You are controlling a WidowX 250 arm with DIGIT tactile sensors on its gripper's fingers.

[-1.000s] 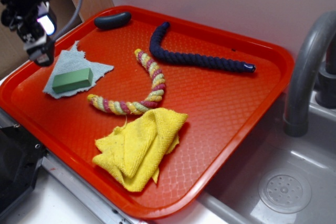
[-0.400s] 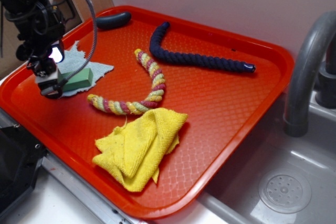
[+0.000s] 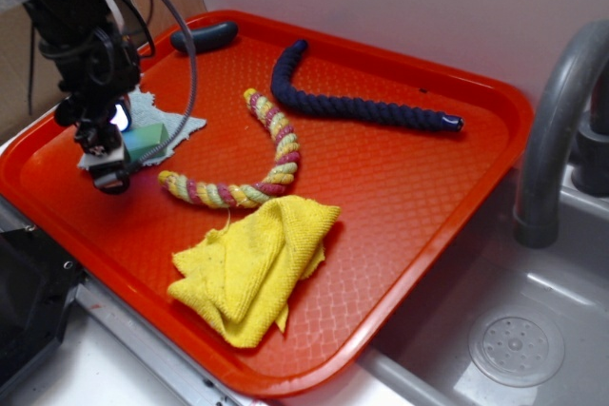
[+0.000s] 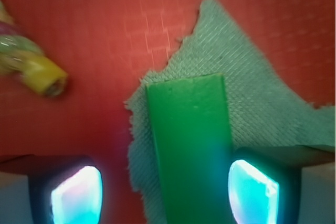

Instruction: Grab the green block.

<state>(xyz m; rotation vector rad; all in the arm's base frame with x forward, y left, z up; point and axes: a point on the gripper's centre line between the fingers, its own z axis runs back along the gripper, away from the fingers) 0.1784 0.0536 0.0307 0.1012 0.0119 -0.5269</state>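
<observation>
Green block (image 4: pixel 191 150) lies between spread fingers (image 4: pixel 79 195), seemingly untouched.

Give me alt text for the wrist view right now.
The green block runs lengthwise between the open gripper's two glowing fingertips, nearer the right one, lying on a ragged grey-blue cloth on the red tray. A rope end shows at left.

Kitchen – grey sink (image 3: pixel 514 330) and faucet (image 3: pixel 557 130).

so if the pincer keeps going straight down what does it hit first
Most likely the green block, which lies between the open pincer's fingers, on the grey-blue cloth; its height above the block is unclear.
</observation>
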